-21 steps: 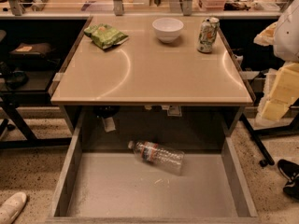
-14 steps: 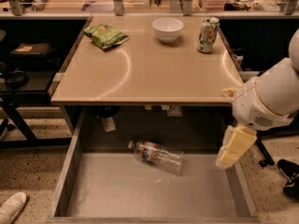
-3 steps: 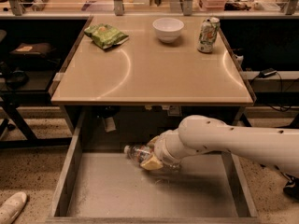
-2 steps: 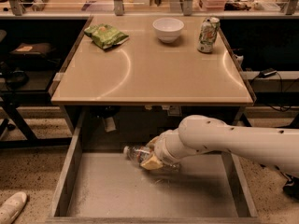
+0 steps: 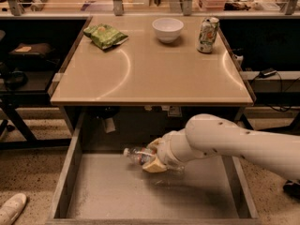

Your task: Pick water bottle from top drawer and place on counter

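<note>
1. Green snack bag lies at the upper left of the beige counter; I would keep the bottle's landing spot away from it.
2. Below, across the lower half of the frame, the grey top drawer stands open. The water bottle lies on its side on the drawer bottom, left of centre and near the back, cap end toward the left, just under the counter's front edge.
3. Right at the bottle's body sits the claw. It is clenched on the bottle.
4. The step in hand looks like the grasp. Hold the bottle across its body rather than at the cap. The crinkled plastic will probably give and the round shape may roll, so hold squarely and firmly without crushing.
5. Draw the bottle toward the lower frame first, clear of the overhanging edge, then raise it.
6. At upper centre stands a white bowl, with a drink can to its right. The bare middle of the counter seems the safest place to set down.
7. From the right edge the white arm reaches in over the drawer; keep it off the right wall.
</note>
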### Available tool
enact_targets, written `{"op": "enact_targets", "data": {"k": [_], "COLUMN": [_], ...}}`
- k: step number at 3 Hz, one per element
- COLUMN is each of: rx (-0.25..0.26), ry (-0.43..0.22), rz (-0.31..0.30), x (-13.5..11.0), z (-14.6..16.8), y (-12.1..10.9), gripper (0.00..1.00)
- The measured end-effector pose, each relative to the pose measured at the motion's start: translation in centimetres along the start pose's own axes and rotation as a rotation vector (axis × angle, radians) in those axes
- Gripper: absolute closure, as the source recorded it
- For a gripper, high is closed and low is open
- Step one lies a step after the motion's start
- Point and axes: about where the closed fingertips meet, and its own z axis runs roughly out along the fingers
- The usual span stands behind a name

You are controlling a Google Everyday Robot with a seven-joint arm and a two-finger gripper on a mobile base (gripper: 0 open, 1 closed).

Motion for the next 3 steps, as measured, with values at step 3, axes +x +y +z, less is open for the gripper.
{"op": "enact_targets", "data": {"k": [3], "rx": [0.147], "ry": [-0.128], "rz": [-0.142], "x": [-5.8], "z": [-19.0], "y": [-2.4], "gripper": [1.0]}}
